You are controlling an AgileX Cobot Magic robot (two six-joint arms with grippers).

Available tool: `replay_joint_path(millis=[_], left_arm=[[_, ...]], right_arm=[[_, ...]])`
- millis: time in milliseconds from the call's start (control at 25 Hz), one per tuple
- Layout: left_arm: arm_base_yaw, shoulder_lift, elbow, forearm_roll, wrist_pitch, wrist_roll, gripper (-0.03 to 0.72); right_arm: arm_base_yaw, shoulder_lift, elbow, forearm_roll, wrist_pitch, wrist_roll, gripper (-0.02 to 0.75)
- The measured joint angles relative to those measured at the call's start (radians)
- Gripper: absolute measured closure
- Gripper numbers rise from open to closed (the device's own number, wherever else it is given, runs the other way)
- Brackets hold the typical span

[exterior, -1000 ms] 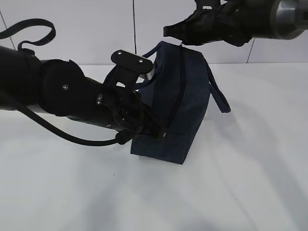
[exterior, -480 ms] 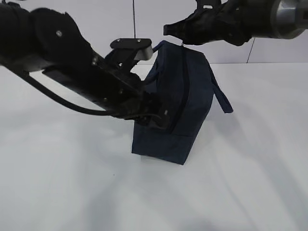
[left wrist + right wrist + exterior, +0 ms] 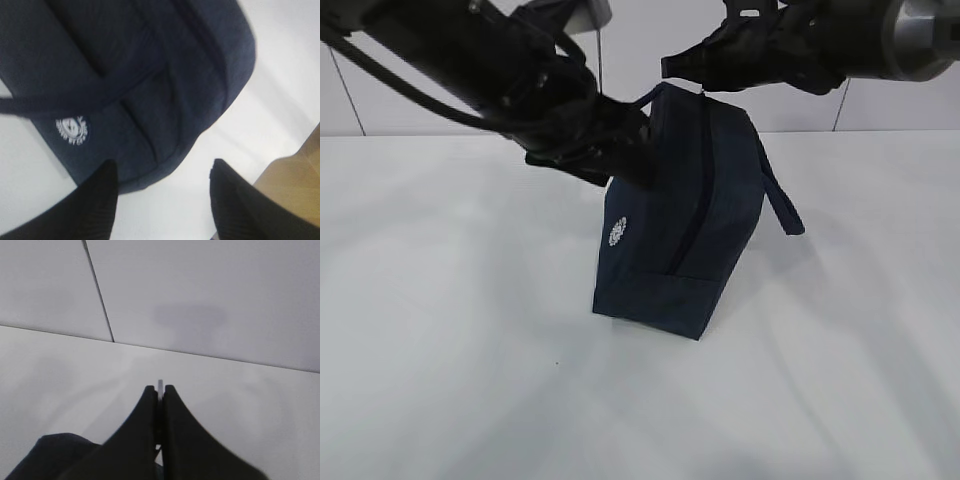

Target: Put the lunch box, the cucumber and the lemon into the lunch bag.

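Both arms crowd the lunch bag top; table around lies open.

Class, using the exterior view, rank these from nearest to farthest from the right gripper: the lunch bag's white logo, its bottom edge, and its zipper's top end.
1. The zipper's top end, just below the right gripper.
2. The white logo, on the left face of the lunch bag.
3. The bottom edge, lowest, on the table.
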Motion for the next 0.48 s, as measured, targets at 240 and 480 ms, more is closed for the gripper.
replay_joint_path(millis=[240,480], left_arm=[[0.000,0.000,-0.073,0.000,-0.031,-0.004,0.270],[0.000,0.055,-0.123,0.002,-0.077,-0.006,0.270]], right_arm=[[-0.002,0.000,0.000,-0.031,0.000,0.000,0.731],[-0.002,0.000,0.000,-0.032,0.000,0.000,0.731]])
